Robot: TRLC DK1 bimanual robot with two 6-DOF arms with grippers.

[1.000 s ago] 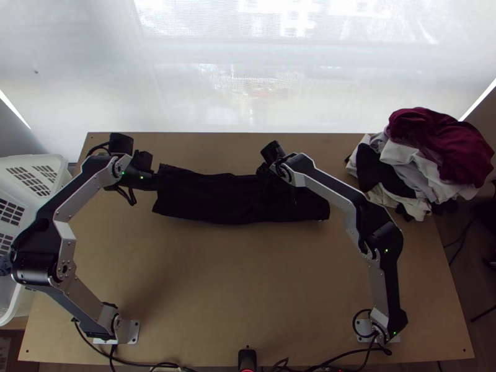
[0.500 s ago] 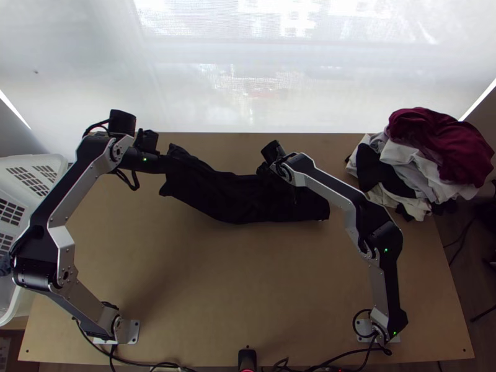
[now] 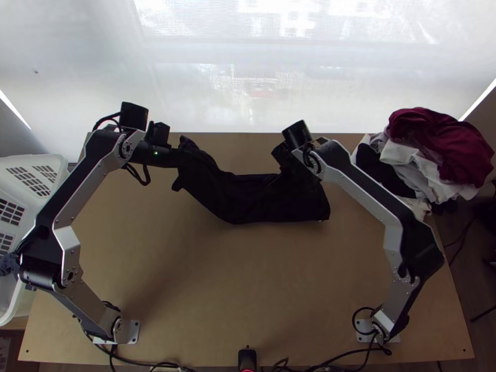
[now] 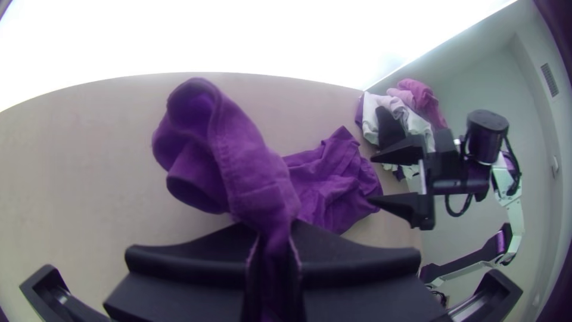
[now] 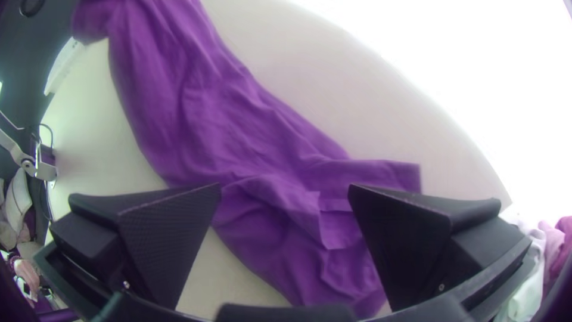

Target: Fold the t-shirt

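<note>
- Fingers of the left gripper (image 3: 180, 159) are pressed together on a gathered part of the dark t-shirt (image 3: 248, 199), and in the left wrist view a loose, rounded loop of cloth is seen spilling out past the fingertips
- Fingers of the right gripper (image 3: 280, 176) are spread wide apart, with nothing pinched between them; in the right wrist view the right gripper (image 5: 286, 187) is seen over the creased part of the cloth
- Both grippers are placed over the far half of the wooden table (image 3: 248, 279), one at each side of the middle
- T-shirt is laid as a long, narrow, rumpled band across the far half of the table, its left end bunched and held up by the left gripper, its right part resting on the wood
- Wrinkles are shown all along the band, and a squared corner is seen sticking out from its far side near the right end; how many layers are stacked cannot be told
- At the table's far right corner a heap of clothes (image 3: 406, 158) is piled, white and dark pieces being topped by a dark red garment (image 3: 443, 146)
- Beside the table's left edge a white plastic basket (image 3: 56, 162) is placed, with a bluish cloth (image 3: 7, 265) seen at it, partly hidden by the left arm
</note>
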